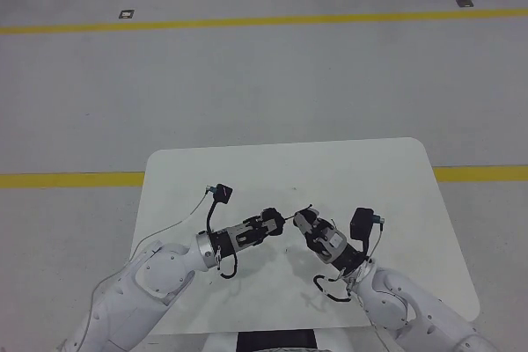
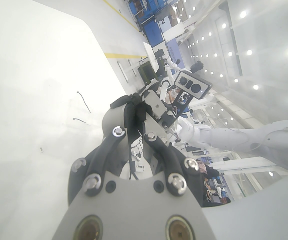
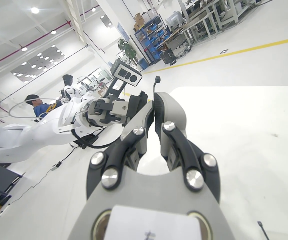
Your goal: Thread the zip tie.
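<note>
The right tool point(image 3: 154, 112) is pinched fully closed on a thin black plastic zip tie point(image 3: 156, 83). The tie's square head stands up just above the fingertips point(image 3: 162, 106), and the strap is clamped between the ribbed pads. The left tool point(image 1: 275, 223) sits tip to tip with the right one, low over the near middle of the white rounded-corner tabletop point(image 1: 378, 176). The left tool is closed too, and it seems to have the tie's tail.

In my judgement the step in hand comes before the threading itself: the two ends are still apart and the loop is not yet closed. The next move calls for the right tool to open and let go of the tie. The left tool should hold firm so that the head does not twist.

Two spare thin black zip ties point(image 2: 83, 100) point(image 2: 80, 120) lie flat on the tabletop beyond the tools, well apart from them. The tabletop's near edge is close under the forearms, so there is little room to draw back. To the sides and toward the far edge there is open surface. Past the far edge are grey floor and a yellow floor line point(image 1: 62, 179); a second yellow line point(image 1: 246, 22) meets the table's sides.
</note>
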Robot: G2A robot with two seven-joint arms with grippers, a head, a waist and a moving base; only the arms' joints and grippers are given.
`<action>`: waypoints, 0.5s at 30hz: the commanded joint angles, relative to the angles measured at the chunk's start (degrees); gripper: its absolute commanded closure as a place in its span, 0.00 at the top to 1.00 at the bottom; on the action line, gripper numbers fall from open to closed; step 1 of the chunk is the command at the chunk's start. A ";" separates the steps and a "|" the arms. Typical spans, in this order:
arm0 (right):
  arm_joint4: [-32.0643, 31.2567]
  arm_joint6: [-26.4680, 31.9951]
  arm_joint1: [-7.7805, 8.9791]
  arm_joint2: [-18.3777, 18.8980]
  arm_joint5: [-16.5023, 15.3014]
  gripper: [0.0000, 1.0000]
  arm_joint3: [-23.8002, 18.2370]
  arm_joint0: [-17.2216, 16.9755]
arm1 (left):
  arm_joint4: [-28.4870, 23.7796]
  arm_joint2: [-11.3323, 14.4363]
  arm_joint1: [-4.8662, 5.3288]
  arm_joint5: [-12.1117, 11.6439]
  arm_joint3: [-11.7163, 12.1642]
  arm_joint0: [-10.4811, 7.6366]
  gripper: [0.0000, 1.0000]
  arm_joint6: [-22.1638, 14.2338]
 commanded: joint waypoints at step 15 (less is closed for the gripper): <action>-3.61 -4.10 0.90 4.09 0.00 1.00 -0.41 -3.48 | 0.00 0.00 0.00 0.00 0.00 0.00 0.00 0.00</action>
